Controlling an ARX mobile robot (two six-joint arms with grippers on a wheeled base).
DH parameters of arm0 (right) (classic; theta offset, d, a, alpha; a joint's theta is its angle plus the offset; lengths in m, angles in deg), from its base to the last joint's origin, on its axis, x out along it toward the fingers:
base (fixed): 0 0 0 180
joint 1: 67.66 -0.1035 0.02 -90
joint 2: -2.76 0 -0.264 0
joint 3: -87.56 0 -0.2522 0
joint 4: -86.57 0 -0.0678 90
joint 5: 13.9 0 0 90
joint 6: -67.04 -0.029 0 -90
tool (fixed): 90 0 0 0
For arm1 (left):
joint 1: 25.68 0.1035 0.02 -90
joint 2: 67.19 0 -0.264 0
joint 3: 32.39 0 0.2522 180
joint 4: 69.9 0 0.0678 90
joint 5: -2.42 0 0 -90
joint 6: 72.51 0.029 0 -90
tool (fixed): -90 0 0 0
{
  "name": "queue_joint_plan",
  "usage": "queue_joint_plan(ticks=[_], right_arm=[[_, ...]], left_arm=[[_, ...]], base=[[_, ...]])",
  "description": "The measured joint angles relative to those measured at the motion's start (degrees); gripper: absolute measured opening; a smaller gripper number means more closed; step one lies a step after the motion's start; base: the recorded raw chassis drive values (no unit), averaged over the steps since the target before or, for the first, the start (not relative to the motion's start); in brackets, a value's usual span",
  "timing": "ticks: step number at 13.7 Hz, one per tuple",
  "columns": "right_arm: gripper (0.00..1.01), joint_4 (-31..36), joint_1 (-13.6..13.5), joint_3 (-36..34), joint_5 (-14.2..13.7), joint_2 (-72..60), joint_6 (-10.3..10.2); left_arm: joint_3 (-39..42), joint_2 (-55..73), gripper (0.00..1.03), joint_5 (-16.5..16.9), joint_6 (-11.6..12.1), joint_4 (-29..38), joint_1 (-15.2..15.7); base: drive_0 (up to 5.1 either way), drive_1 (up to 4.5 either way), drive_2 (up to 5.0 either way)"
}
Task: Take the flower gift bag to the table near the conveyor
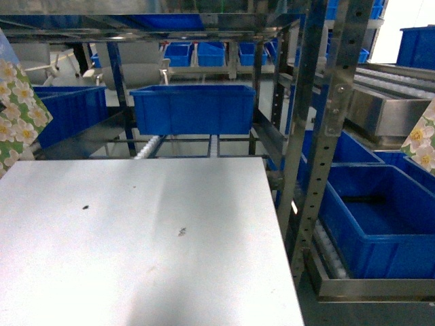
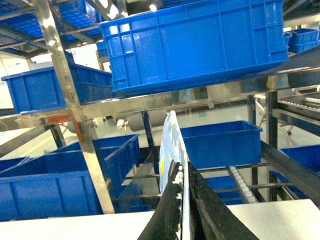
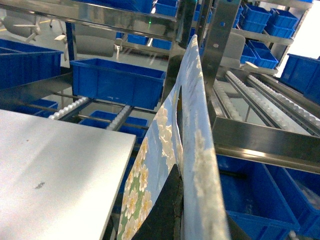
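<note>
Two flower gift bags show in the head view, one at the left edge [image 1: 17, 115] and one at the right edge [image 1: 421, 139], both off the sides of the table [image 1: 136, 244]. In the left wrist view my left gripper [image 2: 182, 172] is shut on the thin edge of a pale blue bag [image 2: 169, 137], out to the left. In the right wrist view my right gripper [image 3: 181, 187] is shut on the flowered bag [image 3: 162, 145], just right of the table [image 3: 50, 160]. The steel conveyor [image 1: 319, 102] with white rollers [image 1: 148, 148] stands behind and to the right.
A blue bin [image 1: 194, 109] sits on the conveyor tracks just beyond the table's far edge. More blue bins [image 1: 374, 224] fill the rack's lower right level. A steel upright [image 1: 309, 170] stands close to the table's right edge. Small dark specks [image 1: 182, 232] mark the tabletop.
</note>
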Motion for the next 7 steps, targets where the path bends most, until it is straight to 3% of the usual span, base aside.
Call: queue_joint_plan(ticks=[7], right_arm=[[0.02,0.2,0.0,0.0,0.0,0.0,0.0]], left_arm=[[0.0,0.0,0.02,0.0,0.0,0.0,0.0]], base=[[-5.0,2.35,2.3]])
